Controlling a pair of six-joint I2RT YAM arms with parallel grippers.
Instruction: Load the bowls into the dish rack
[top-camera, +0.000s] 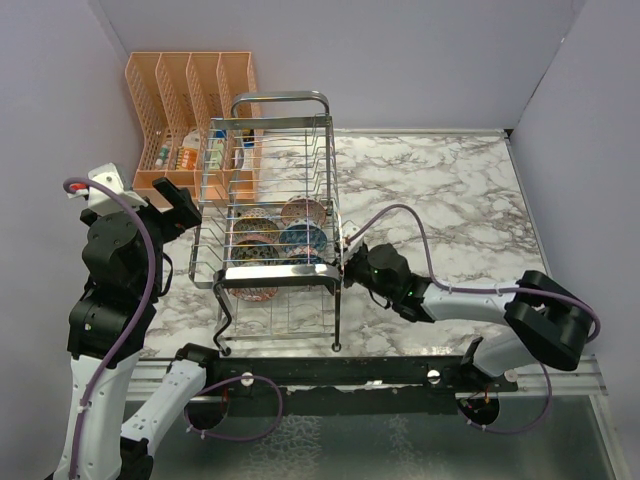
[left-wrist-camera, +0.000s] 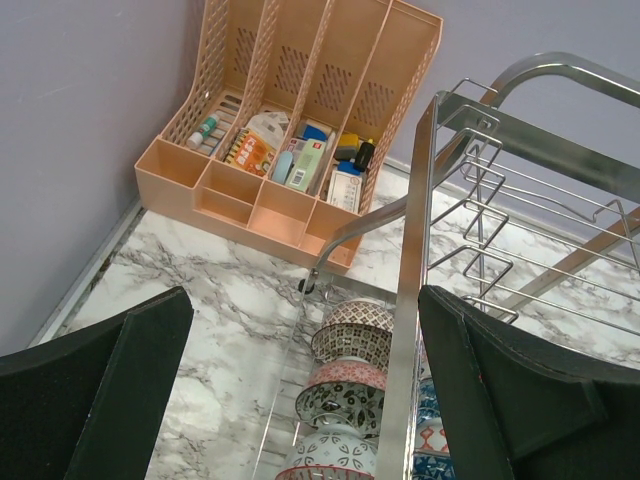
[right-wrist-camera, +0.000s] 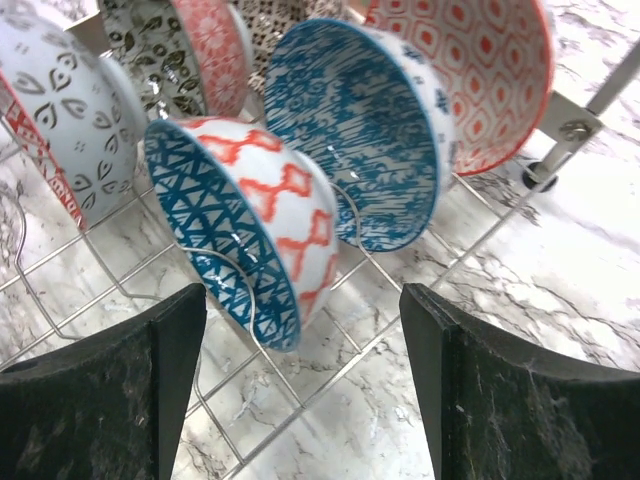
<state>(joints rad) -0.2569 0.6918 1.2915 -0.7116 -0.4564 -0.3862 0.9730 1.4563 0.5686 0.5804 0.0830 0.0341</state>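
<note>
The dish rack (top-camera: 275, 120) stands toward the left edge of the table (top-camera: 450, 200), just in front of the orange organizer (top-camera: 190, 100) in the far-left corner. The bowls (top-camera: 300, 238) stand on edge between its wires in two rows. Nearest the right wrist camera are the blue-and-orange bowl (right-wrist-camera: 250, 230) and the dark blue bowl (right-wrist-camera: 360, 140) behind it. We find no bowl outside the rack in any view, so we judge the loading essentially done, with only the arms to draw back. The right gripper (top-camera: 352, 255) sits at the rack's right side, jaws spread wide and empty, close to the blue-and-orange bowl but not around it. The left gripper (top-camera: 180, 208) hangs off the rack's left side, likewise parted and holding nothing. The exact bowl count escapes us. Wires and the front bar cover several from above, and each wrist view cuts off part of the rows.
</note>
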